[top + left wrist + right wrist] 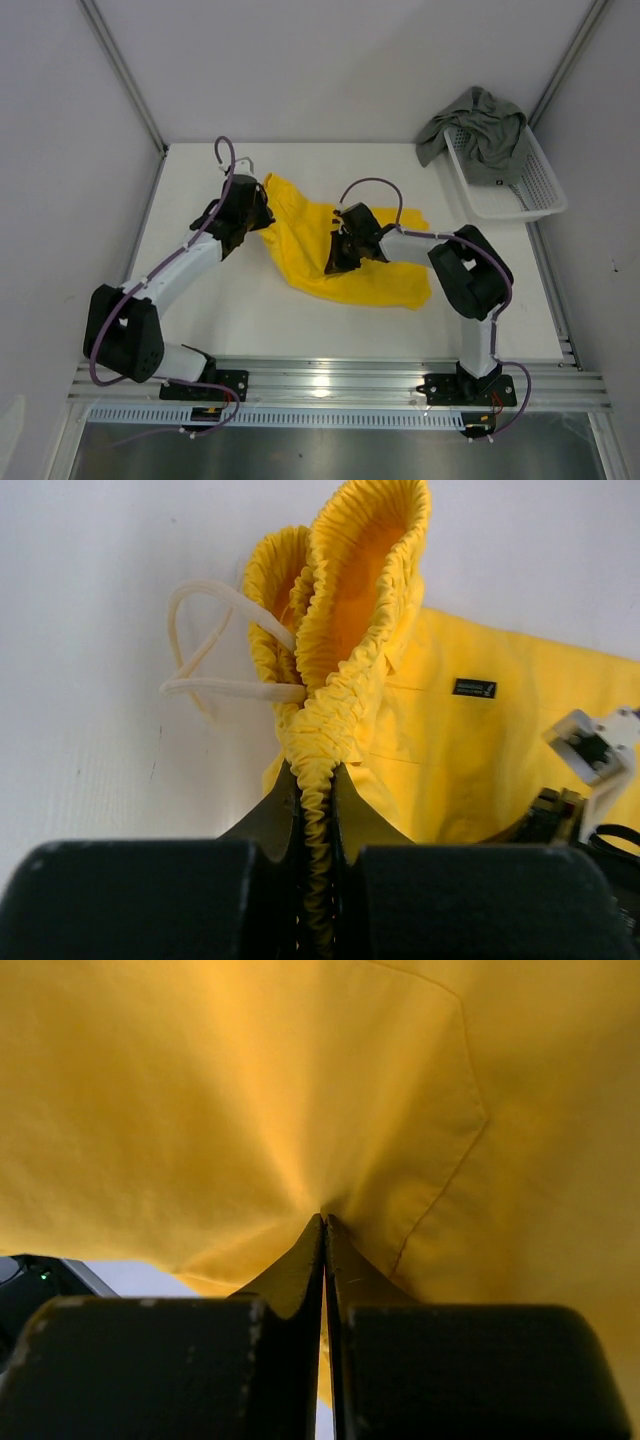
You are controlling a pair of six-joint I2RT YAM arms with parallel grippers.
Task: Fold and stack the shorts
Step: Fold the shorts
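From above, you see the yellow shorts (345, 270) lying rumpled on the white table (230, 310), about mid-table between your two arms. Your left gripper (255, 213) sits at their far-left corner and your right gripper (340, 250) is down on the middle of the cloth. The grey-green shorts (480, 125) are well apart from all this, draped over the far rim of the basket (530, 195) at the far right corner of the table. In your left wrist view, the fingers (275, 815) are almost fully closed on the gathered waistband (345, 630), which runs down between them and stands up in a bunched loop beyond the tips. A pale drawstring (215, 650) loops out to the left, and a small dark logo (473, 688) shows on the flat yellow cloth to the right. In your right wrist view, yellow cloth fills nearly the whole frame. Here the fingers (295, 1270) are pressed tight together, and the cloth puckers into folds that meet at their tips, so they have a pinch of it. A stitched seam (470, 1110) angles across the cloth on the right.
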